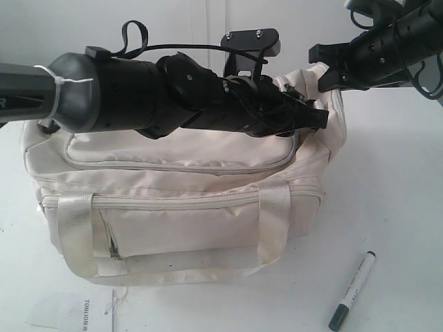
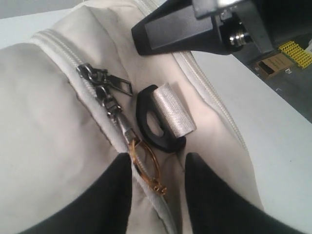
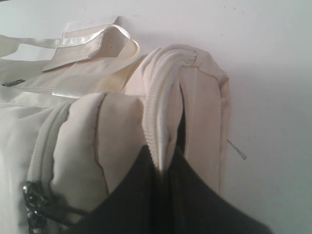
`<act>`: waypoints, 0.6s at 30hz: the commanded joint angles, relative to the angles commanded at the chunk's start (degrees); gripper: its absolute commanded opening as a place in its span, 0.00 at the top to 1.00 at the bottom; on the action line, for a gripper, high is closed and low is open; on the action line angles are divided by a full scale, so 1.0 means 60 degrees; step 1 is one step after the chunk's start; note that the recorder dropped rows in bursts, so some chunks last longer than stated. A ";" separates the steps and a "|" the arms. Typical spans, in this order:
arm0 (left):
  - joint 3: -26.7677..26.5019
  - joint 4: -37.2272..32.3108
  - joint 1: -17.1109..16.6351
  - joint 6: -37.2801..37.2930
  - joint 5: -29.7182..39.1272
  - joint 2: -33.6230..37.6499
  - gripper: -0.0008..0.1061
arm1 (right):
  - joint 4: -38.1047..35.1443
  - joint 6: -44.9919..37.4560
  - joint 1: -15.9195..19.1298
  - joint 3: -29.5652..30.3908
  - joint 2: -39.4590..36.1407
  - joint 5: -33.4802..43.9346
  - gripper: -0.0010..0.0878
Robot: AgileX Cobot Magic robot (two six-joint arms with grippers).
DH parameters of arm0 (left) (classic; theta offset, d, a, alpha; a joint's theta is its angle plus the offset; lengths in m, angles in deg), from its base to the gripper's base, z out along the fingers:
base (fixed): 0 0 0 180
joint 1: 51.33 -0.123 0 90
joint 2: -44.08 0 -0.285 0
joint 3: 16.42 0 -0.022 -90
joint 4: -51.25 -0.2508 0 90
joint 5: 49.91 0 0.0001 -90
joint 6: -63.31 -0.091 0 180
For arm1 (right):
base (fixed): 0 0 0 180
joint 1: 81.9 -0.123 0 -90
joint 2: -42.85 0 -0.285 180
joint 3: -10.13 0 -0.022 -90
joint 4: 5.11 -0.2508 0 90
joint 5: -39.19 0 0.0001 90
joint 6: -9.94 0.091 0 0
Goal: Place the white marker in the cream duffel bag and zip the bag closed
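The cream duffel bag [image 1: 180, 200] stands in the middle of the table with its top zipper closed along the flap. The white marker [image 1: 353, 290] lies on the table to the right of the bag's front, outside it. My left gripper [image 1: 315, 117] reaches across the bag's top to its right end. In the left wrist view it [image 2: 158, 157] is open, its fingers either side of a gold pull ring [image 2: 146, 168] on the zipper, below two metal sliders [image 2: 100, 80]. My right gripper [image 3: 165, 156] is shut on the zipper edge [image 3: 156, 112] at that same end of the bag.
A black strap ring [image 2: 156, 122] with silver webbing sits on the bag's end next to the pull ring. The bag's handles [image 1: 76, 235] hang down its front. A white label [image 1: 76, 308] lies at the table's front left.
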 joint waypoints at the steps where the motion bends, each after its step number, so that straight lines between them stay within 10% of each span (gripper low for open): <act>1: 0.0000 0.0000 0.0000 0.0000 0.0055 0.0000 0.78 | 0.0000 0.0000 0.0000 0.0000 0.0000 0.0000 0.99; 4: 0.0000 -0.0079 0.0000 -0.0022 0.0319 0.0000 0.99 | 0.0000 0.0000 0.0000 0.0000 0.0000 0.0000 0.99; 18: 0.0000 -0.0039 0.0000 0.0007 0.0229 -0.0450 0.99 | 0.0000 0.0000 0.0000 0.0000 0.0000 0.0000 0.99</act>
